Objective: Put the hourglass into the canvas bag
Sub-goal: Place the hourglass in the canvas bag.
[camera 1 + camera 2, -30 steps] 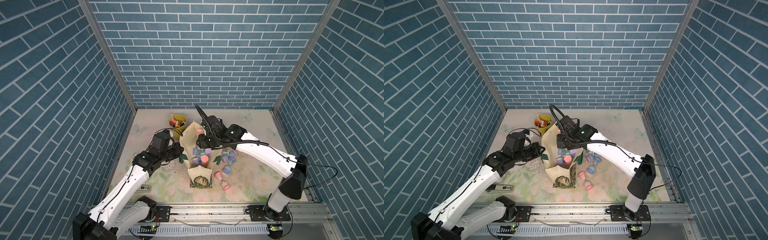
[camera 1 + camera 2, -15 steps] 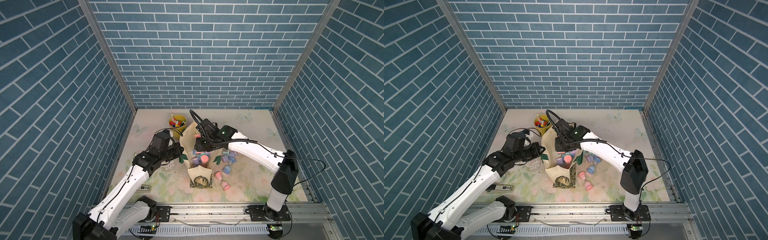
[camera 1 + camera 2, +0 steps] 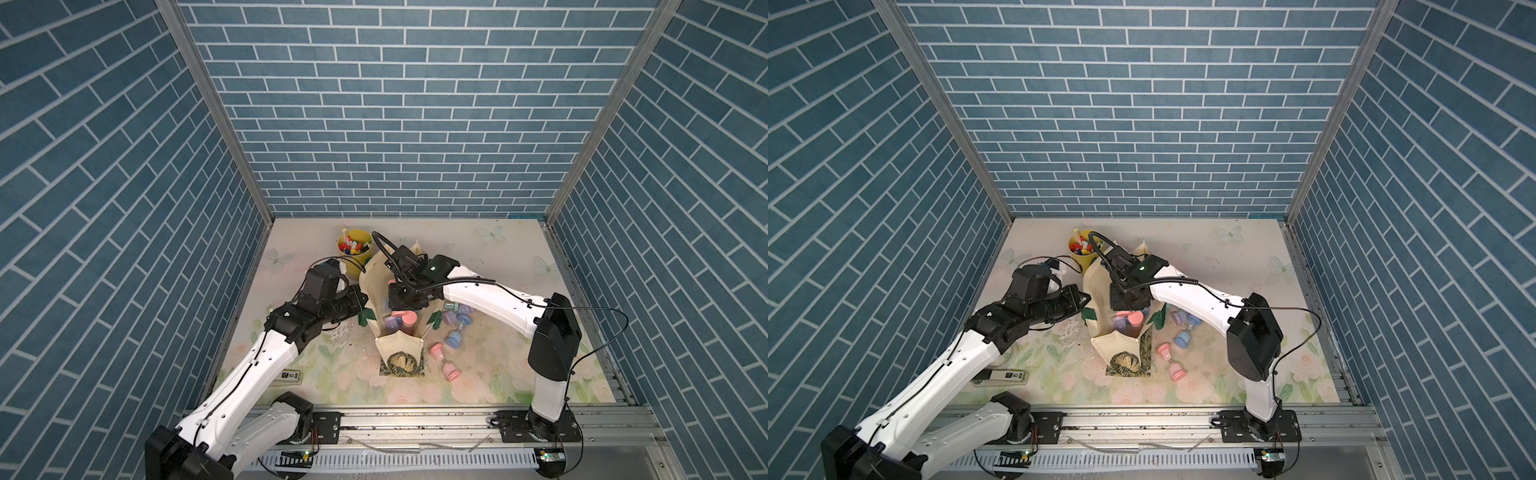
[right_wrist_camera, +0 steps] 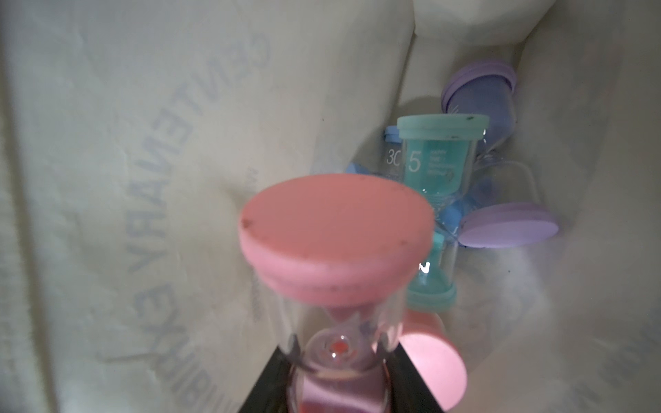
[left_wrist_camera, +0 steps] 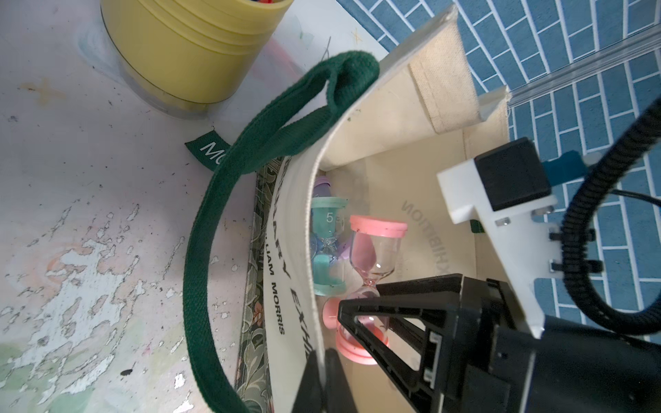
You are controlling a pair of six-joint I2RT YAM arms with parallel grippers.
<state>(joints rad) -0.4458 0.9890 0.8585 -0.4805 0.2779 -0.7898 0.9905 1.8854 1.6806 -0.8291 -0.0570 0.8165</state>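
The pink hourglass (image 4: 336,232) is held by its lower glass bulb inside the open mouth of the canvas bag (image 3: 375,279), above a teal hourglass (image 4: 438,157) and a purple hourglass (image 4: 479,96) lying at the bottom. The right gripper (image 4: 338,361) is partly open around that bulb. The left gripper (image 5: 323,382) is clamped on the bag's rim, beside a green handle strap (image 5: 200,257). Loose hourglasses (image 3: 437,351) are scattered on the floral table (image 3: 498,257) just beside the bag, and a yellow cup (image 3: 354,254) of markers stands behind it.
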